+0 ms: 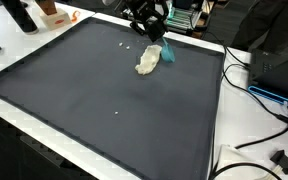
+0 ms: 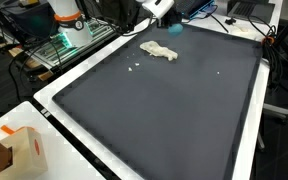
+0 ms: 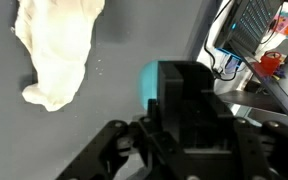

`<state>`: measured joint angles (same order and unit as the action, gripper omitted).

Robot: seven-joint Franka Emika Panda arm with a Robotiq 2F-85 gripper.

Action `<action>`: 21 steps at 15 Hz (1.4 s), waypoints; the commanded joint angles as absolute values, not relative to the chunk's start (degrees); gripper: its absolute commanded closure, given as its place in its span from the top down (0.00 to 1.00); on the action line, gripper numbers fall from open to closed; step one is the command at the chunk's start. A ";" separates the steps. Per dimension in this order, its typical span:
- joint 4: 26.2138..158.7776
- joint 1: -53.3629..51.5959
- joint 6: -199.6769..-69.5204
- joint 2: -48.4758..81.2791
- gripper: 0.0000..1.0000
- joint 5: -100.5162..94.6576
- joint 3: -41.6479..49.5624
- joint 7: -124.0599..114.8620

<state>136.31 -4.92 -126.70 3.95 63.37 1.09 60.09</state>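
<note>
A cream, crumpled cloth-like lump (image 1: 148, 62) lies on the dark mat (image 1: 104, 100) near its far edge; it also shows in the other exterior view (image 2: 159, 50) and at the wrist view's upper left (image 3: 56, 48). A small teal object (image 1: 169, 53) hangs from my gripper near the lump (image 2: 174, 28). My gripper (image 1: 152, 28) hangs just above and behind the lump (image 2: 159, 12). In the wrist view my gripper (image 3: 184, 88) fills the lower middle as one dark block, with the teal object (image 3: 151, 82) peeking out at its left.
The mat lies on a white table (image 1: 224, 120). Cables and a black plug (image 1: 280, 158) lie off one side. A cardboard box (image 2: 24, 150) sits near a corner. Crumbs (image 2: 135, 68) dot the mat. Equipment and an orange-white object (image 2: 66, 15) stand behind the far edge.
</note>
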 commanded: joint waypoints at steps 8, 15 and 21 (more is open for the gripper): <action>136.62 -0.52 -124.71 7.39 0.25 67.41 0.71 62.75; 137.35 0.67 -124.70 7.87 0.25 67.39 0.87 62.50; 138.11 0.77 -125.67 6.91 0.25 66.45 0.90 60.82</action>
<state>136.80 0.22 -125.66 8.12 65.64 1.10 61.12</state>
